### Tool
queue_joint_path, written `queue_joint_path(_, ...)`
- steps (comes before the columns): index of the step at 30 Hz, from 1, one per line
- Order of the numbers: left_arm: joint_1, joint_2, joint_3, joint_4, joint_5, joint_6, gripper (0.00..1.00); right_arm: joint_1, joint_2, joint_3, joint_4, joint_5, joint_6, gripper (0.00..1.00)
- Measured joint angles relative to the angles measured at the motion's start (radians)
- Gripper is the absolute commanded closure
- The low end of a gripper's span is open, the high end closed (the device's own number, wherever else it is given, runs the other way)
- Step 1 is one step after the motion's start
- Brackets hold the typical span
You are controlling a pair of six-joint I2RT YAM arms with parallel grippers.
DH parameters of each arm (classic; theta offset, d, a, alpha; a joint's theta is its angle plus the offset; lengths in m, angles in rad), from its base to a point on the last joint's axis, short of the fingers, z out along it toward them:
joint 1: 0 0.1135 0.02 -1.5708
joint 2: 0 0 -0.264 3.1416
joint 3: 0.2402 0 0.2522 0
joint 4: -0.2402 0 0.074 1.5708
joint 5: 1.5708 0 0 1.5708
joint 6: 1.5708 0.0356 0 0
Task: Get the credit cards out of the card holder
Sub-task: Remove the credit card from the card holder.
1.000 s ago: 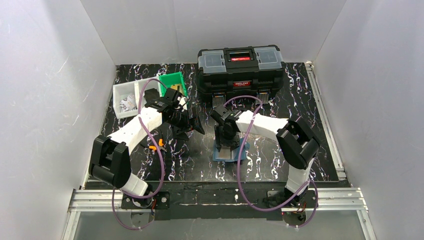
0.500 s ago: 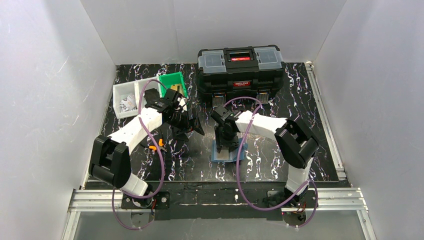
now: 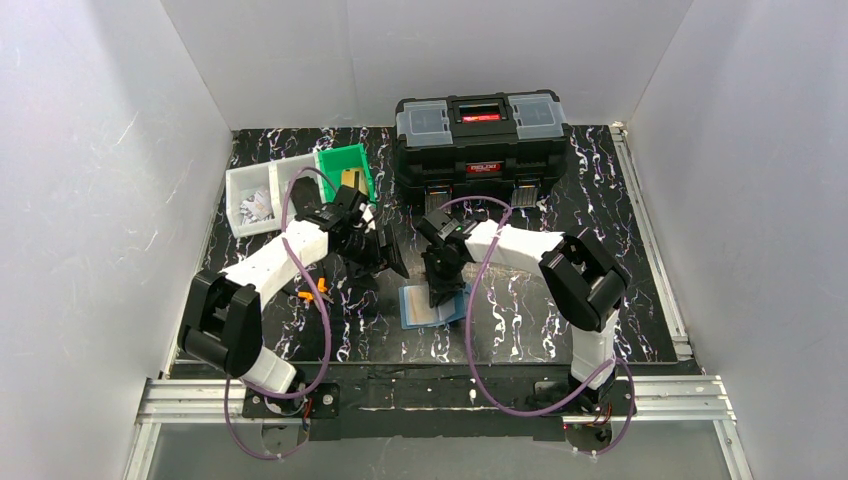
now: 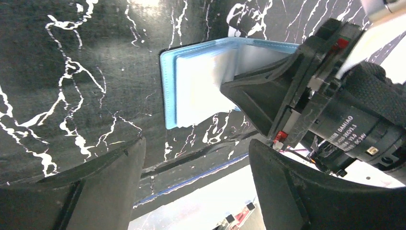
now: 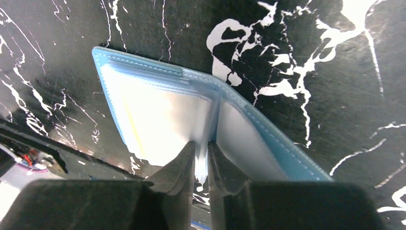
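Right, risks as things stand:

1. R gripper (image 5: 201, 165) has its jaws pinched nearly closed on a thin clear inner leaf of the card holder (image 5: 158, 115). The holder lies open and flat on the table (image 3: 540, 320) betw. the two arms. As far as I can judge you're holding plastic, not a card. Pull up and the whole holder likely lifts or drags w/ it.
2. L gripper (image 4: 196, 142) hangs just beside the holder, jaws wide, nothing in them. Nothing pins the holder down, so a tug from the right prob. slides it across the table.
3. I can't make out the credit cards clearly. Only a faint yellowish edge shows under the sleeves in the right wrist view. Grab blind and you may pinch sleeve + card together, so the card jams in its pocket.
4. The leaf looks flimsy. A hard sideways pull could crease or tear it at the spine.
5. The two grippers sit close. Bring the left in to hold the holder down and its fingers could knock the right wrist, esp. if you rush it.
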Motion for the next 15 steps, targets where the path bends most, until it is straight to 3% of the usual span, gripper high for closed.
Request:
queue_joint_path(7, -0.052, 0.018, -0.004, 0.033, 0.001, -0.029, 0.44, -0.045, -0.005, -0.069, 0.076, -0.108, 0.013, 0.93)
queue_joint_path(15, -0.093, 0.080, -0.020, 0.077, 0.010, -0.054, 0.68, -0.089, -0.016, -0.129, 0.147, -0.196, 0.038, 0.99)
